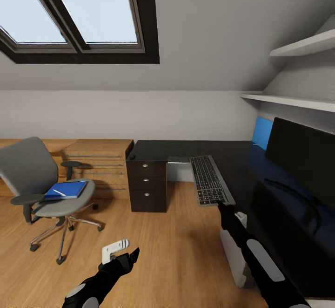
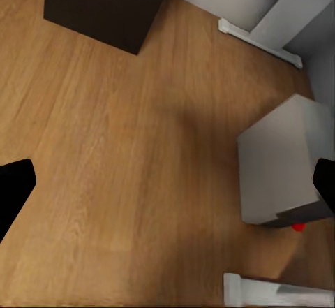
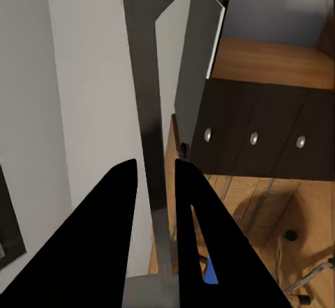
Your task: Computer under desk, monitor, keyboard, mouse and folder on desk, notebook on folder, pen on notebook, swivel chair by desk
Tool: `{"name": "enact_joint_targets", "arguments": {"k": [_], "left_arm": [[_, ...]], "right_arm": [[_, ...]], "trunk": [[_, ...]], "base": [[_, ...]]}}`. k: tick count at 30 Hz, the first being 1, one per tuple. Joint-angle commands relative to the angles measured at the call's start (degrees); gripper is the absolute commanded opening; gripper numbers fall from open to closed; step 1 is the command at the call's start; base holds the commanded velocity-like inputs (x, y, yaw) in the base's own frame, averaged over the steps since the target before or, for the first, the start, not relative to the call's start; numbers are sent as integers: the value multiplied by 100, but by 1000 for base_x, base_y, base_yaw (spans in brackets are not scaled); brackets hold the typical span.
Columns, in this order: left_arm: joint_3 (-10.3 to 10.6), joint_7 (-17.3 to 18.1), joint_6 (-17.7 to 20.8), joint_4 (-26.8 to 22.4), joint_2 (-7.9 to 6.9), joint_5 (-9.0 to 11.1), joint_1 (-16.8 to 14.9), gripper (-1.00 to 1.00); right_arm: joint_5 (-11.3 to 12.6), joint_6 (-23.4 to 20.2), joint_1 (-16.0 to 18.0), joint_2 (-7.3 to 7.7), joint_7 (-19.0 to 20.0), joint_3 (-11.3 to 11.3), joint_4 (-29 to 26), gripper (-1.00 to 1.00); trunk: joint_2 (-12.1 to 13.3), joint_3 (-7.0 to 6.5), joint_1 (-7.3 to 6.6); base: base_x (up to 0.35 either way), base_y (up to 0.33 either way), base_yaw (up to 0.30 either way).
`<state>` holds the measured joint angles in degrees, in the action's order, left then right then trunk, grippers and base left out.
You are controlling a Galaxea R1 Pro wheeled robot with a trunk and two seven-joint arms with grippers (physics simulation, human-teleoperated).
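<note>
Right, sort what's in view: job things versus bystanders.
Job: keyboard, monitor, desk, swivel chair, blue folder, pen, computer.
Bystanders: wooden drawer chest, wall shelves, skylight.

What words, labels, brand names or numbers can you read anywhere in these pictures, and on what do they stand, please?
None can be read.
Keyboard: key legends show only as pale specks, too small to read.
Monitor: screen dark, no logo legible.
Blue folder on the swivel chair: cover plain, no title visible.
Computer: only a red spot, no lettering.
Drawer unit: plain fronts with round knobs.
</note>
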<state>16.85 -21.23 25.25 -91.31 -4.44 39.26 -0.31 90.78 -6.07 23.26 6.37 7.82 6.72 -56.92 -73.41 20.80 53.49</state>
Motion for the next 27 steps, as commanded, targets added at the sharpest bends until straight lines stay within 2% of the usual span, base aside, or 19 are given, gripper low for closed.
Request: {"name": "enact_joint_targets", "arguments": {"k": [1, 6, 10, 21, 27], "left_arm": [[11, -56, 6, -10, -4, 58, -4, 100], [11, -56, 6, -10, -4, 63, -4, 100], [11, -54, 6, -10, -4, 58, -4, 100], [11, -48, 6, -10, -4, 64, -4, 100], [11, -48, 6, -10, -4, 64, -4, 100]], "right_arm": [[63, -7, 3, 4, 27, -8, 2, -100], [67, -20, 3, 23, 33, -60, 5, -100], [71, -25, 3, 60, 30, -67, 5, -100], [73, -26, 3, 45, 35, -110, 38, -100], [73, -26, 3, 40, 30, -123, 164, -100]], "trunk": [[-4, 6, -3], [-4, 6, -3], [-4, 6, -3], [-4, 6, -3], [-4, 6, -3]], "base": [[-265, -229, 0], [-127, -298, 0], [-11, -340, 0], [0, -339, 0], [0, -196, 0]]}}
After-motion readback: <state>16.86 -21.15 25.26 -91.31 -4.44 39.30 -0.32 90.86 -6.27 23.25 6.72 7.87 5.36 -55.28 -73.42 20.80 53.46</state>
